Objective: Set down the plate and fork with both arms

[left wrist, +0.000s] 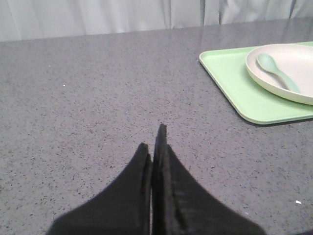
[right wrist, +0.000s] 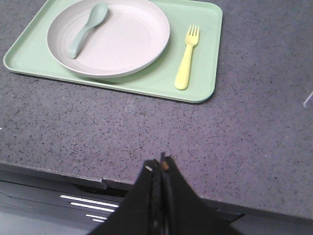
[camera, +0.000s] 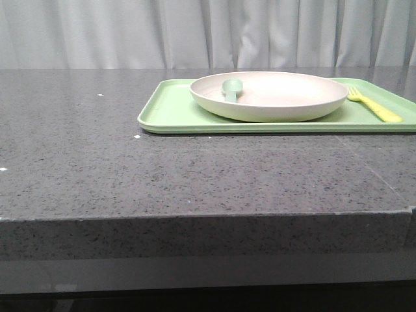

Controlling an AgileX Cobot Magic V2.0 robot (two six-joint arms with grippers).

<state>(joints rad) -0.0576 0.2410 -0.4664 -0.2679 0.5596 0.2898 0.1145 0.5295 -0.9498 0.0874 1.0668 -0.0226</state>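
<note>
Front view: a dark grey speckled stone surface (camera: 162, 175) runs to a straight front edge with a thick slab face below it. Toward the back right lies a flat rectangular light-green plastic tray (camera: 170, 110) with rounded corners and a low lip. On it sits the wide, shallow, matte cream-beige round plate (camera: 286, 97), and inside the plate rests a pale grey-green spoon (camera: 231, 88). The small bright yellow plastic fork (camera: 376, 105) lies on the tray just beside the plate's right side, apart from it. Pleated pale curtains (camera: 208, 32) hang behind. No writing can be read anywhere. Neither arm shows here.

Left wrist view: the left gripper (left wrist: 155, 147) has its black tapered fingers pressed together, holding nothing, above bare stone well apart from the tray's near corner.

Right wrist view: the right gripper (right wrist: 159, 169) is likewise clenched and empty, over the surface's front edge. The fork lies tines away from the gripper, parallel to the tray's short side.
</note>
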